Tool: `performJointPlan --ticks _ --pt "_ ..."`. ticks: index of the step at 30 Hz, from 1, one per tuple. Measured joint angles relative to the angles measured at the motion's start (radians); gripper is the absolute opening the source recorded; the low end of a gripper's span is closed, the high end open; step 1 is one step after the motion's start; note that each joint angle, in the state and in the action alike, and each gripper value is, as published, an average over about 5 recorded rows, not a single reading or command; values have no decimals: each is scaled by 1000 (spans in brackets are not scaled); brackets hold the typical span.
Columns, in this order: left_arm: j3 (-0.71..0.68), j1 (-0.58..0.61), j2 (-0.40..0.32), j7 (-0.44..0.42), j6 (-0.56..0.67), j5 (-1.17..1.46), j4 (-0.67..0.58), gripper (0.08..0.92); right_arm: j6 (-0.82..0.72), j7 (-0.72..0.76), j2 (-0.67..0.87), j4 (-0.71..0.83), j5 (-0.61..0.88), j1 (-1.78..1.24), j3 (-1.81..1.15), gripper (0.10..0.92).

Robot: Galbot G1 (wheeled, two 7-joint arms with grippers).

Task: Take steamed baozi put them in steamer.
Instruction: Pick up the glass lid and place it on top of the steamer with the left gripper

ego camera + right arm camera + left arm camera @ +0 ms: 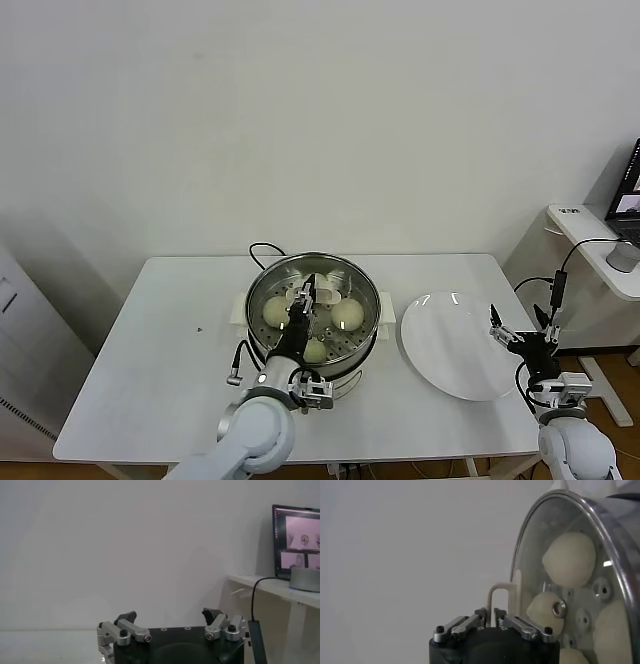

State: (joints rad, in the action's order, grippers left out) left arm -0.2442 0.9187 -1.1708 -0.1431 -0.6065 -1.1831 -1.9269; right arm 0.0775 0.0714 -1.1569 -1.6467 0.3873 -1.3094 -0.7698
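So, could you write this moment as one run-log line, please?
left pincer: at lid handle over steamer | baozi: inside steamer, under glass lid | plate: empty | right pincer: open, beside plate

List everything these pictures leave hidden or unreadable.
- Head view: the left gripper covers the middle of the steamer, so only three baozi show there.
- Left wrist view: the steamer is cut off by the picture's edge.
- Head view: the laptop is cut by the edge, and its screen is too small to read.
- Right wrist view: the right gripper blocks whatever lies below it.
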Motion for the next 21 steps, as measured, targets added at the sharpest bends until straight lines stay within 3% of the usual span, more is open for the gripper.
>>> performJointPlan --ticks 7,14,21 --pt "78 42 42 -50 44 200 -113 578 2 7 10 0 5 6 2 823" --pt "235 76 74 -124 135 588 -217 776 -10 -3 27 -1 29 23 20 823" --pt "443 111 67 -54 167 1055 -261 822 -26 -13 30 -9 75 33 43 823"
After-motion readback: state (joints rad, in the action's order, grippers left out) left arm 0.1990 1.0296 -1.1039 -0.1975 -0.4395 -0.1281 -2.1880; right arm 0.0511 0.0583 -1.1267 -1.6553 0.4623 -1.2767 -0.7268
